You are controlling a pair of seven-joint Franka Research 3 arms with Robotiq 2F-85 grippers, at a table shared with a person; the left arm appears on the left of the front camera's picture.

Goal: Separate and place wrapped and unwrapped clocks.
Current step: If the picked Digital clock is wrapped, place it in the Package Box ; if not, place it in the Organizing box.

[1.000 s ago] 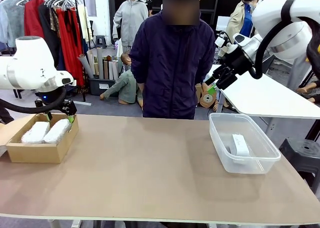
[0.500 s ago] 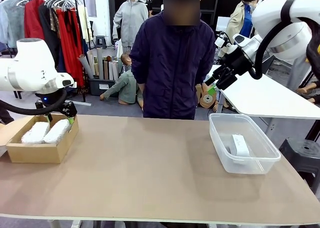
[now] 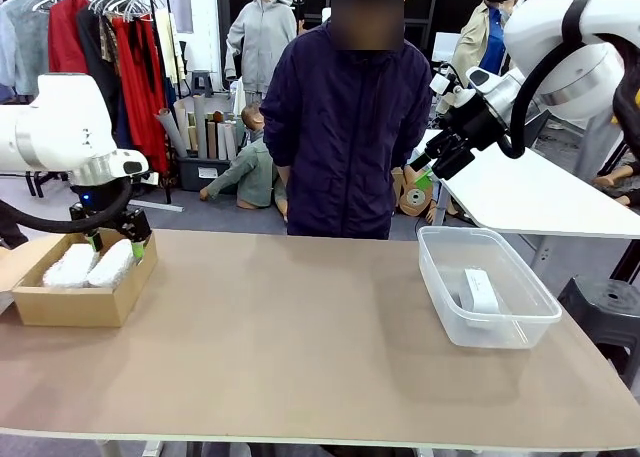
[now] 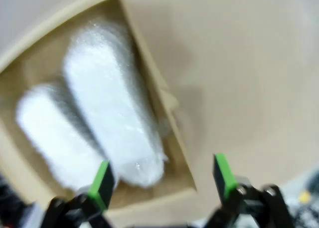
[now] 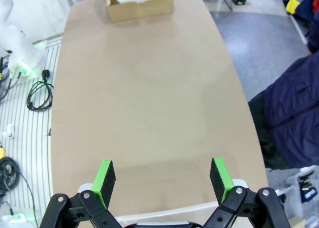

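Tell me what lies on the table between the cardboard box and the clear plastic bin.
Nothing: in the front view the table is bare between the cardboard box and the clear plastic bin.

Even, bright indoor light; left wrist view motion-blurred

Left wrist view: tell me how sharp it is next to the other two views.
Left wrist view: soft, smeared; the two wrapped bundles in the cardboard box lack texture. Front view: crisp, evenly lit. Right wrist view: sharp, table edges bowed by the wide lens.
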